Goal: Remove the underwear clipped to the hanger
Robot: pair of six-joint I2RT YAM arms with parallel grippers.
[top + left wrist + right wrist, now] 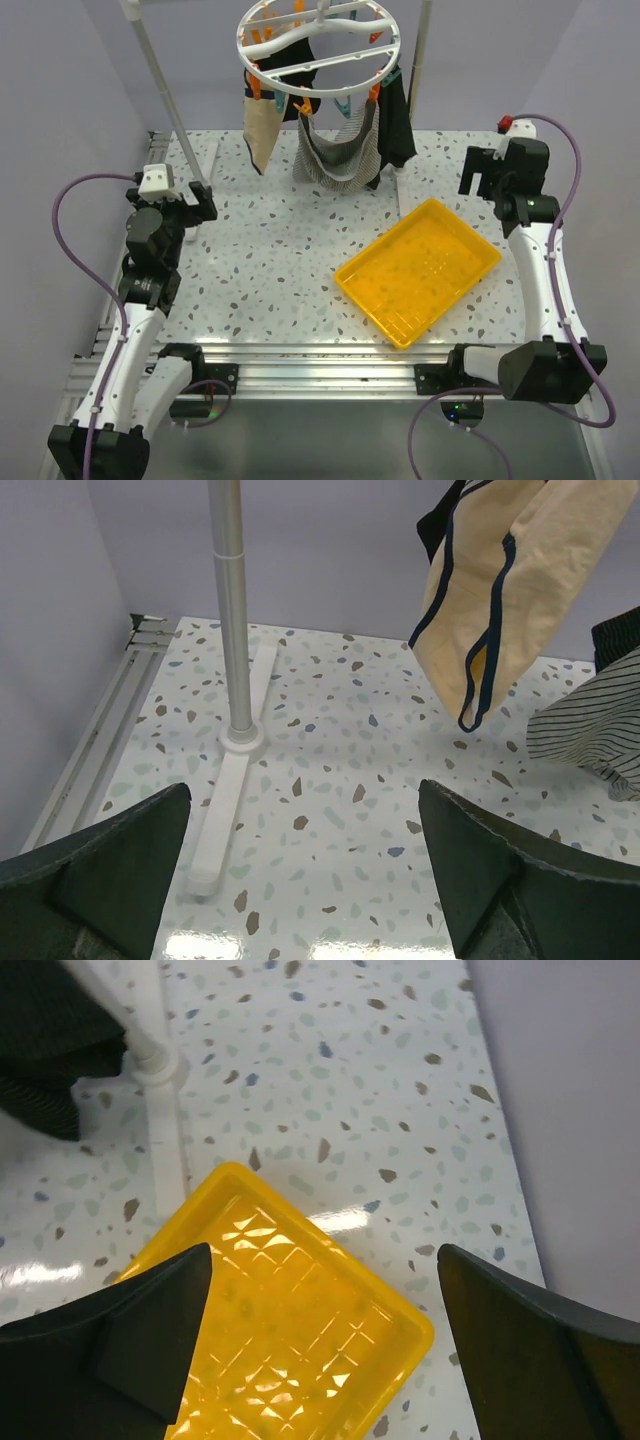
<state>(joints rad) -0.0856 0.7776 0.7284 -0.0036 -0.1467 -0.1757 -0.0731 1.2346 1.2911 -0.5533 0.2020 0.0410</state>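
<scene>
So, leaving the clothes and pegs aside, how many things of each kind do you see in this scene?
White upright poles: 2
Round hanger: 1
Yellow tray: 1
Robot arms: 2
Total: 6

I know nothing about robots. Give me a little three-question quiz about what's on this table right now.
1. True or false: the yellow tray already holds a garment.
2. The beige garment on the hanger hangs nearer which arm? A) left B) right
3. Fill in: the left gripper and right gripper are both ___ (open/shut).
Key: 1 false; 2 A; 3 open.
</scene>
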